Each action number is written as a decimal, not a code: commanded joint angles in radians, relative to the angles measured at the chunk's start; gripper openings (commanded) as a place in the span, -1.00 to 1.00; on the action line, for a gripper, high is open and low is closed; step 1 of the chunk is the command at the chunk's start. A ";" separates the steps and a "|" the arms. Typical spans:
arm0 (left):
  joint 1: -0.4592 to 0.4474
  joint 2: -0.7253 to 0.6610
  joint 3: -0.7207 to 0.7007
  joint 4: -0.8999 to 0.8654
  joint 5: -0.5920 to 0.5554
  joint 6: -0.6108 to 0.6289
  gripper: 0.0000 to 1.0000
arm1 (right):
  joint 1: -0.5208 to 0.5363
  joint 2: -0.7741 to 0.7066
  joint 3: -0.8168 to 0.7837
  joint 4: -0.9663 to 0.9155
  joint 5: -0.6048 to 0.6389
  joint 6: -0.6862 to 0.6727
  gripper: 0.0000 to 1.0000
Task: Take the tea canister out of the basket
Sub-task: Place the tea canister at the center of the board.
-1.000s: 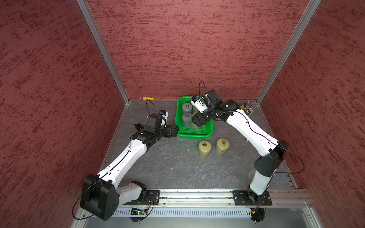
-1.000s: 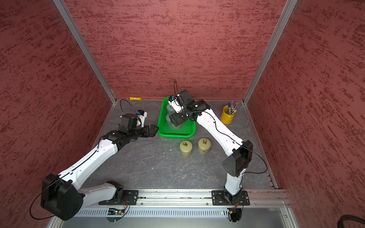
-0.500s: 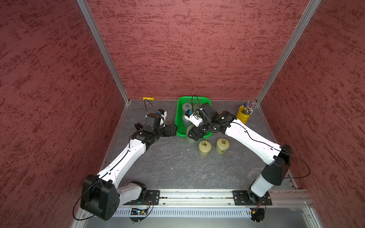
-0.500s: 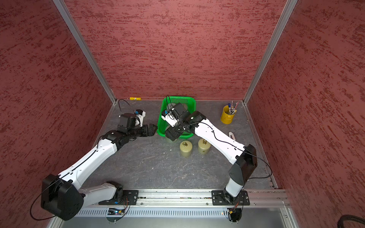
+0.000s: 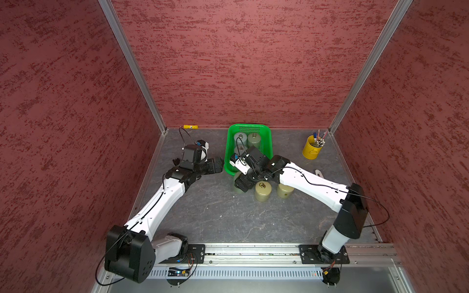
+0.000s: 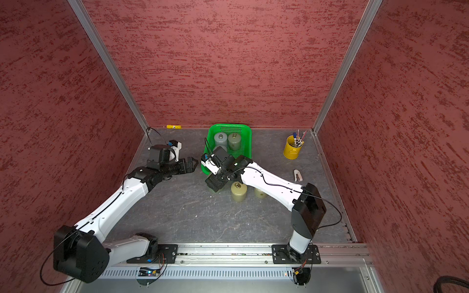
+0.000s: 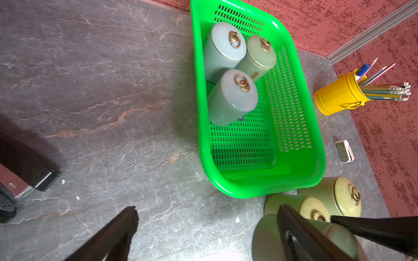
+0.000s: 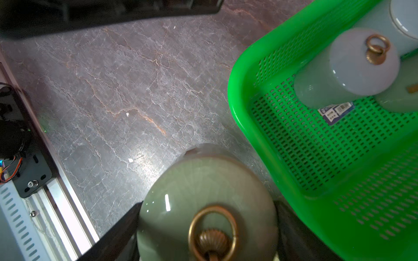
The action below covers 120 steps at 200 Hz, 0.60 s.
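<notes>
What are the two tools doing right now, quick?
Left tool: open, holding nothing.
Right tool: shut on the tea canister, beside the basket.

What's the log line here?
right gripper: shut on tea canister, outside basket | left gripper: open, empty | three canisters in basket | two canisters on table

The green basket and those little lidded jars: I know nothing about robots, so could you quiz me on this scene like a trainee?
1. How many tea canisters stand inside the basket?
2. True or false: the right pincer is shut on a canister that is outside the basket.
3. The left pincer is: A) holding a canister, B) open and empty, C) inside the basket.
Key: 1. three; 2. true; 3. B.
</notes>
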 commanded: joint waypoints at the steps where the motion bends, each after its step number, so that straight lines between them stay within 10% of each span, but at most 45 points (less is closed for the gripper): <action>1: 0.005 -0.017 0.000 0.002 0.017 -0.002 0.99 | 0.025 0.005 -0.005 0.124 0.052 0.036 -1.00; 120: 0.004 -0.026 -0.020 0.012 0.018 0.001 0.99 | 0.067 0.103 -0.049 0.200 0.123 0.081 -1.00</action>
